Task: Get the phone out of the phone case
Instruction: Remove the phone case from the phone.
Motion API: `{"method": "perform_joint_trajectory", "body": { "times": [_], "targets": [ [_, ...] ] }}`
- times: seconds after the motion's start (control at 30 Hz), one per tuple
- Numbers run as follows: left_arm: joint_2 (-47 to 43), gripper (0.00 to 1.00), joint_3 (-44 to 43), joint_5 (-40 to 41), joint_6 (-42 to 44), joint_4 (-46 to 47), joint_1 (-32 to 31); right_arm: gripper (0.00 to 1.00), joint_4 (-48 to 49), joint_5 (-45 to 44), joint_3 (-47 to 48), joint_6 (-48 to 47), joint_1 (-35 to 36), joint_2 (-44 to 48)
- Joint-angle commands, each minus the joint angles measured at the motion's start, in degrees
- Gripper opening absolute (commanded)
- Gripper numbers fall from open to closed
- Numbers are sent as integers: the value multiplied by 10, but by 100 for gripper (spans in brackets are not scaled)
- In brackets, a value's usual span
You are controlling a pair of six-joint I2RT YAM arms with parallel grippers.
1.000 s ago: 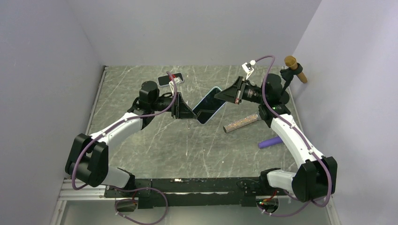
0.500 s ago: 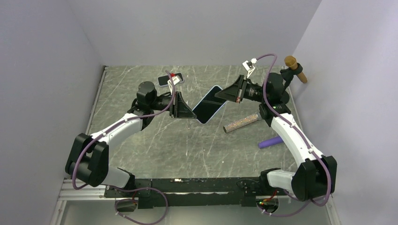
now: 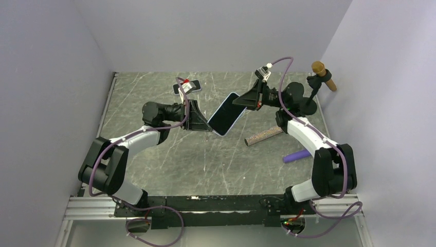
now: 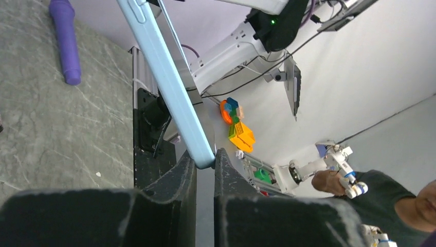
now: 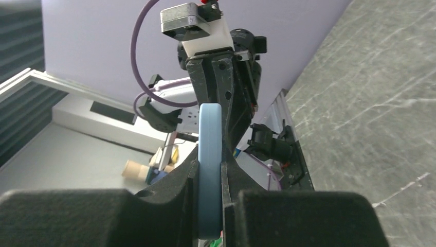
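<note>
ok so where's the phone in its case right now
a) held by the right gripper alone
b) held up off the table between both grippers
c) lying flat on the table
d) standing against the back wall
b, the phone is tilted above the table, with the left gripper pinching one end and the right gripper clamped on the other.

left gripper (image 4: 205, 158) jaws pinched on the near corner of the light-blue phone case (image 4: 165, 82) | case edge-on, slanting up-left | purple cylinder (image 4: 66, 41) lies on grey marbled table (image 4: 46, 128), well apart from case
</note>
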State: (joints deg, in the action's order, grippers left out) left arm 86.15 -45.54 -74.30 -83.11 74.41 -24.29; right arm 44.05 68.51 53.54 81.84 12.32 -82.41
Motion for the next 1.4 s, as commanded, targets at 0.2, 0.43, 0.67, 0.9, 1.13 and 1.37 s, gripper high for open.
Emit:
{"method": "perform_joint_trajectory", "body": {
  "times": [0.2,0.43,0.67,0.9,1.13,1.37],
  "targets": [
    [-4,0,-16,14,-14,165,-1,0,350,40,-12,258,66,-40],
    [20,0,-18,9,-27,180,0,0,431,34,-10,312,95,-52],
    [25,0,-16,3,-36,207,-7,0,430,35,20,303,112,-83],
    [16,0,-9,3,-18,207,-6,0,461,22,47,323,122,-134],
    [4,0,1,16,1,206,-3,0,489,10,67,346,126,-165],
    [0,0,10,39,41,146,10,0,483,-1,59,334,136,-164]
  ]
}}
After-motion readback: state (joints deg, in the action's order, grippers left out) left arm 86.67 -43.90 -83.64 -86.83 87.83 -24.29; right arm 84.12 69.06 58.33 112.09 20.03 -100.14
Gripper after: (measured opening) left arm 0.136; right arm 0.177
